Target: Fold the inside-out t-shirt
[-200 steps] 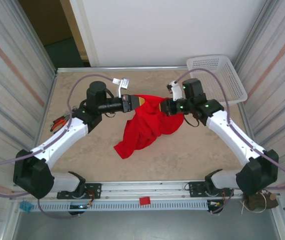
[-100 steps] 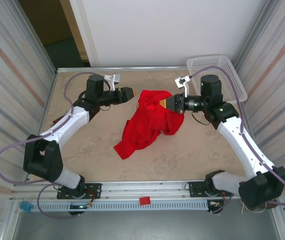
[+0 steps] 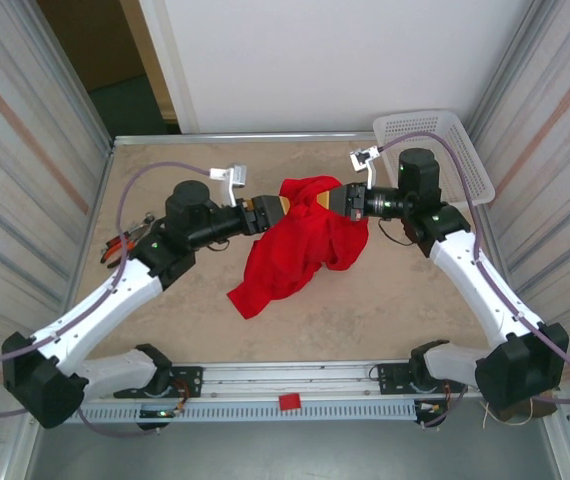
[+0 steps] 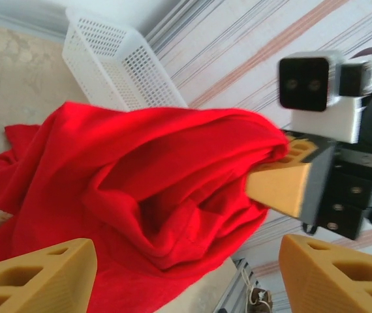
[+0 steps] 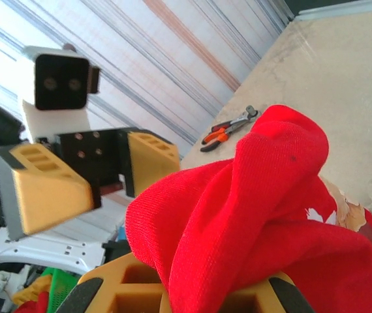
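Centre of the overhead view, a little above the middle: the inside-out t-shirt (image 3: 295, 250) hangs as a bunched red mass. Its top edge is lifted and its lower tail trails down-left onto the beige table (image 3: 405, 300).

At the cloth's upper right, the right gripper (image 3: 337, 203) is clamped on the shirt's top edge. From the right wrist camera, red fabric bulges up out of its yellow fingers (image 5: 124, 287) at the bottom of the frame. A scrap of pale print with white marks shows at the lower right edge.

At the cloth's upper left, the left gripper (image 3: 271, 208) has its jaws spread and holds nothing. It points across at the right gripper, just beside the shirt. I cannot tell whether its tips touch the fabric. From the left wrist camera, its two yellow fingertips (image 4: 42, 277) sit wide apart in the bottom corners, with the draped shirt ahead of them.

Upper right corner of the table: the white basket (image 3: 445, 150), apart from the shirt. Left edge of the table: orange-handled pliers (image 3: 120, 243), well clear of the cloth.
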You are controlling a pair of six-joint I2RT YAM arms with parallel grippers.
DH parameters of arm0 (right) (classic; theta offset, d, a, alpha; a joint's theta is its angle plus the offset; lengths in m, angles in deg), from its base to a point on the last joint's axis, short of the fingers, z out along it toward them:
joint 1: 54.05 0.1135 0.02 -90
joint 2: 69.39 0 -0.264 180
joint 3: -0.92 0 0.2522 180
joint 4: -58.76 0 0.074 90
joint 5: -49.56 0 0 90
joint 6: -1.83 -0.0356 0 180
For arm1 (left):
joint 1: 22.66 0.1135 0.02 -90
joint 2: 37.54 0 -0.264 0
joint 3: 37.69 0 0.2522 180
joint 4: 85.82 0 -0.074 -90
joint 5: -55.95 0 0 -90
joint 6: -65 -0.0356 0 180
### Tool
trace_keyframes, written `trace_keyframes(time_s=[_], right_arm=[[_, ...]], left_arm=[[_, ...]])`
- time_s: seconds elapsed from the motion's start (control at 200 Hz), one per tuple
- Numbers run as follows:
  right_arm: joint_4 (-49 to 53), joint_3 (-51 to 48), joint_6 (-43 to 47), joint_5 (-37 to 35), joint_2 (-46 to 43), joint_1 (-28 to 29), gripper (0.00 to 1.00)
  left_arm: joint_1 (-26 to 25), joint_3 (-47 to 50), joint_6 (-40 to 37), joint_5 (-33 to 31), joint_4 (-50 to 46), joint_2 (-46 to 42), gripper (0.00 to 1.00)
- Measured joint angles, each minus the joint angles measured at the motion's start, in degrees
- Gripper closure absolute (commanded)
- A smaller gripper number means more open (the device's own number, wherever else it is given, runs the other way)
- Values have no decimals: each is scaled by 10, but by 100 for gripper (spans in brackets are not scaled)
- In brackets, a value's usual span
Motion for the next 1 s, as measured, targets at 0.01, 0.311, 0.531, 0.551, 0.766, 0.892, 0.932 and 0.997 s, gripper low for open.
trace_keyframes(time_s=[0.01,0.311,0.531,0.551,0.766,0.892,0.932,0.997], right_arm=[[-1,0,-1,0,0,0,100],[-17,-6,-16,-3,0,0,100],[-30,-22,-19,-11,0,0,100],[-31,-24,-19,-11,0,0,100],[-38,-31,-20,-12,0,0,100],[-40,-31,-22,-12,0,-2,100],[-41,-31,-24,-13,0,-3,100],[-41,-31,-28,-13,0,-4,100]], left_arm=[[-1,0,2,-2,0,3,25],[-4,-27,12,-30,9,110,30],[-4,-57,13,-32,24,121,29],[-4,-58,13,-32,25,121,29],[-4,-64,15,-27,27,121,33],[-6,-62,21,-28,30,121,30],[-8,-55,23,-30,34,119,30],[-8,-40,25,-35,37,113,29]])
